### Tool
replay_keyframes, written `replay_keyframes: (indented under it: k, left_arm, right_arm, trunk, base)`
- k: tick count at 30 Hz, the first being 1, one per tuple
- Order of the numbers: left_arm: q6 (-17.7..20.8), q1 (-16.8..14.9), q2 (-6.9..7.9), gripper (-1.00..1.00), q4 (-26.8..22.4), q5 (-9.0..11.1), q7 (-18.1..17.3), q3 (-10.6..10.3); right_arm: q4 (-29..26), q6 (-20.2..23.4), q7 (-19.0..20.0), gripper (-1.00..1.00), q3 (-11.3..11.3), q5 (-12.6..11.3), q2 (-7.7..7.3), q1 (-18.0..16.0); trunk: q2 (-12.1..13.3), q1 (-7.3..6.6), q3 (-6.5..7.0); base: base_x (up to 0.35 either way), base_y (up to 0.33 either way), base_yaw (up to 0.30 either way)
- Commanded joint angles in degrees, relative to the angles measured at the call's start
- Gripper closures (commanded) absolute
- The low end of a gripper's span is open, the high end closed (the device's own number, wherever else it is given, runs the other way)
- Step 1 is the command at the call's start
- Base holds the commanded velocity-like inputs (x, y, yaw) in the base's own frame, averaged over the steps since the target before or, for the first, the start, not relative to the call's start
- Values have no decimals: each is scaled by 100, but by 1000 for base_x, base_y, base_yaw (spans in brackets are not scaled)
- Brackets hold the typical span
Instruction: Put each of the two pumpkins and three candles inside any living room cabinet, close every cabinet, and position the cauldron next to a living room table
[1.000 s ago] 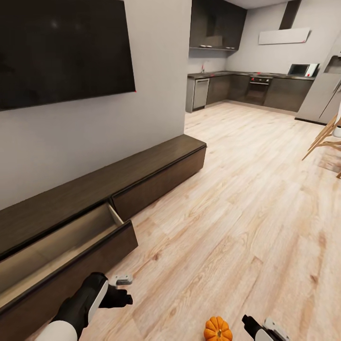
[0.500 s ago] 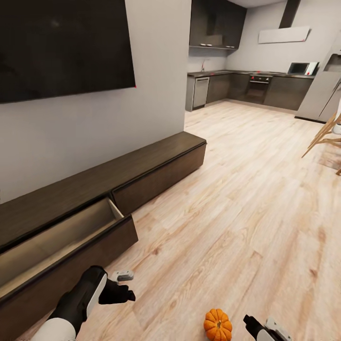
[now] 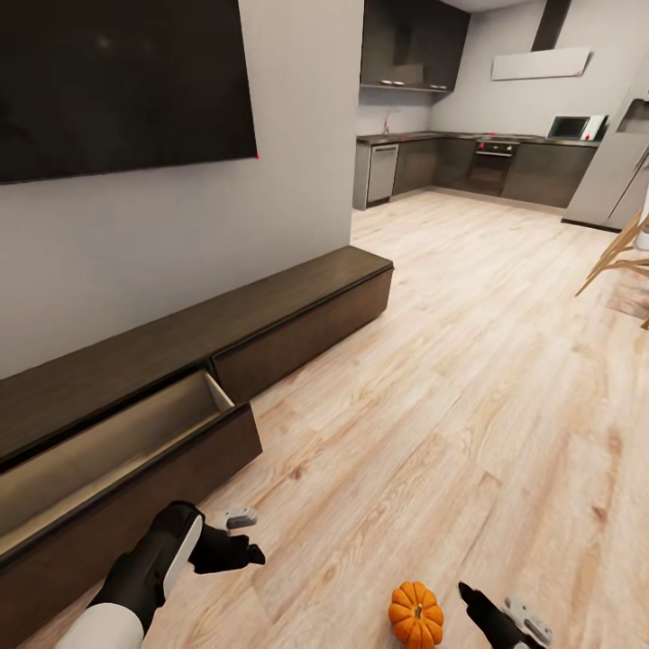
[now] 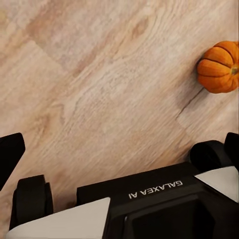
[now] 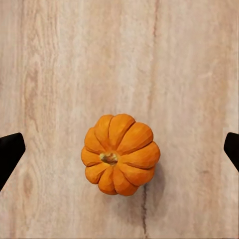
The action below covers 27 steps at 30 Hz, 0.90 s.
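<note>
One orange ribbed pumpkin sits on the wood floor near the bottom of the head view. My right gripper hangs just to its right, open. In the right wrist view the pumpkin lies centred between the spread black fingertips, untouched. My left gripper is open and empty above the floor, left of the pumpkin, which shows in its wrist view too. The long dark brown cabinet runs along the wall at left. One drawer is pulled out, its pale inside bare where I can see it.
A large dark TV hangs on the wall above the cabinet. The kitchen units and a fridge stand far back. Wooden chair legs poke in at the right edge. My own base shows under the left wrist.
The head view has shifted slightly. My left gripper has crept a little to the right, toward the pumpkin. More of the right gripper's fingers show beside the pumpkin.
</note>
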Motion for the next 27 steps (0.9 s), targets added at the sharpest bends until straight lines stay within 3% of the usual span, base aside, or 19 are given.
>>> replay_keyframes:
  k: [1,7,11,17,20,27]
  left_arm:
    - [0,-4,1,-100,0,5,-13,3]
    - [1,-13,8,-100,0,16,-42,8]
    - [-2,-62,53,-100,0,25,-50,57]
    - [-3,-98,132,-100,0,34,-148,342]
    - [-5,-101,261,-100,0,35,-406,517]
    - [-7,-104,404,-100,0,28,-1075,605]
  right_arm:
    - [9,3,141,-100,-68,-46,-55,0]
    - [-19,57,370,-100,-458,-115,-215,-1]
    - [-31,41,371,-100,-513,-131,-299,0]
    - [-52,18,365,-100,-524,-123,-319,0]
    - [-54,50,395,-100,-529,-136,-332,-5]
    - [-54,193,446,-100,-540,-155,-449,-1]
  trunk:
    - [-42,23,-19]
    - [-282,154,-126]
    - [-443,242,-198]
    - [-683,374,-306]
    - [-804,440,-360]
    - [-1084,594,-485]
  base:
    - [0,0,0]
    - [0,0,0]
    - [0,0,0]
    - [0,0,0]
    - [0,0,0]
    - [0,0,0]
